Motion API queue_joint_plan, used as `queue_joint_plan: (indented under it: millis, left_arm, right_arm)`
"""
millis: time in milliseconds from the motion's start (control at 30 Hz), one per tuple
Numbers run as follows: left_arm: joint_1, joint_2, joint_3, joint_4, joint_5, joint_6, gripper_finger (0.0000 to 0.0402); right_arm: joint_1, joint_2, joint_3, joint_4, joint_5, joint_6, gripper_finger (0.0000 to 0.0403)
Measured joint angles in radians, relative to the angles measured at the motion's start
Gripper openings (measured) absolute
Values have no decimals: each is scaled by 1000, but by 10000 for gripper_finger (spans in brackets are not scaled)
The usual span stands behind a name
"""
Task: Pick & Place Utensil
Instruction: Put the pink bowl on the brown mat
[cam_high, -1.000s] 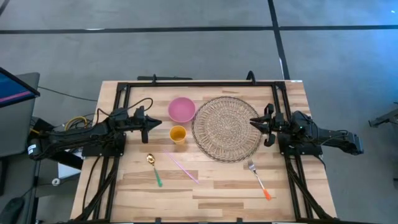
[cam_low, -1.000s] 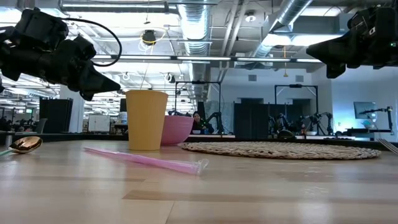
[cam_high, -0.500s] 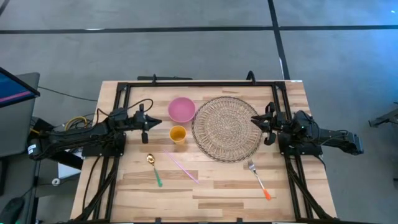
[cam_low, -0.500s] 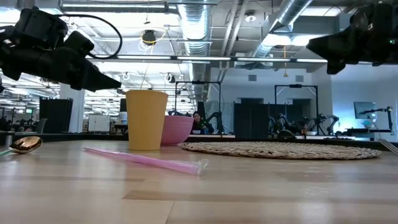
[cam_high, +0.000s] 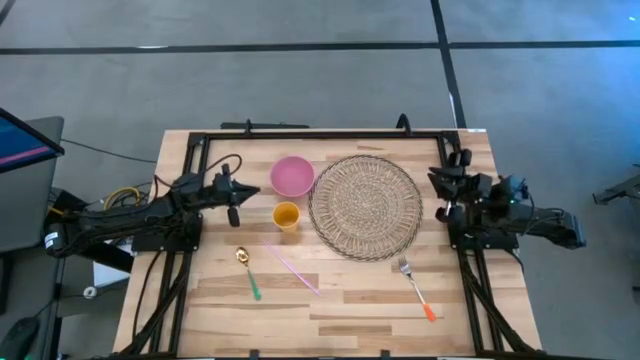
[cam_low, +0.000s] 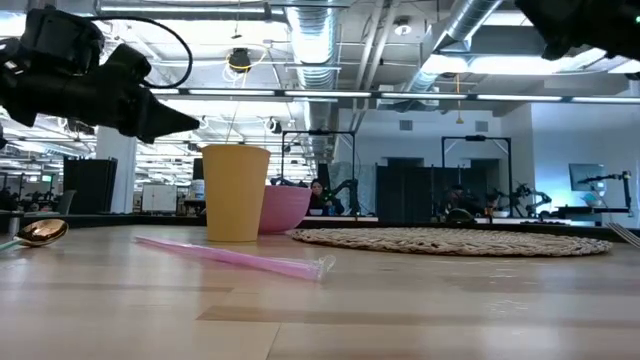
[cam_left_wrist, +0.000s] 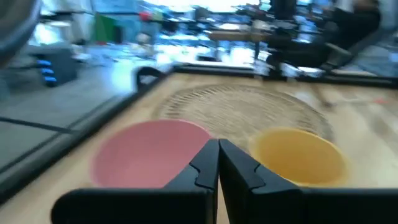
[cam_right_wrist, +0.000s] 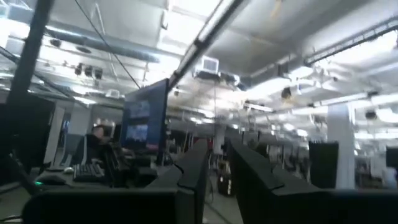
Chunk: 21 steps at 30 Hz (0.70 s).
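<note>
A spoon (cam_high: 247, 272) with a gold bowl (cam_low: 40, 232) and a green handle lies flat near the table's left front. A fork (cam_high: 415, 288) with an orange handle lies at the right front. My left gripper (cam_high: 252, 192) (cam_left_wrist: 217, 158) hovers shut above the table, left of the pink bowl (cam_high: 292, 176) and the yellow cup (cam_high: 286, 216), and points at them. My right gripper (cam_high: 440, 186) (cam_right_wrist: 216, 163) is raised at the right edge of the woven mat (cam_high: 365, 206). It is tipped upward, with a narrow gap between its fingers.
A pink straw (cam_high: 292, 270) lies between the spoon and the mat, in front of the cup (cam_low: 235, 192). A black frame (cam_high: 320, 133) runs along the table's far edge and down both sides. Bare wood (cam_high: 340, 320) spans the near edge.
My right gripper has drawn back from over the mat's right rim toward the table's right edge, rising and tipping upward. My left gripper has risen slightly in place.
</note>
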Motion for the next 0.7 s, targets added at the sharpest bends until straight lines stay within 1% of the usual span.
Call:
queue_joint_plan:
  millis: [167,200,267,367,467,533,600,700]
  left_arm:
    - [0,0,0,97,-160,0,11]
    - [0,0,0,116,-184,0,11]
    - [1,0,0,136,-195,0,11]
    - [0,8,0,142,-194,1,12]
    - [0,26,0,144,-192,5,18]
    - [0,40,8,142,-189,9,29]
    - [1,61,38,143,-138,9,44]
    - [0,114,103,144,-17,4,72]
  right_arm:
    - [0,115,91,-106,106,30,61]
    - [0,148,94,-113,121,38,61]
    - [0,217,98,-122,158,75,61]
    - [-11,317,126,-125,214,131,61]
    - [-32,399,173,-168,217,160,61]
    - [-44,447,210,-232,213,197,61]
    - [-54,492,254,-329,213,241,61]
    - [-77,554,326,-475,230,304,61]
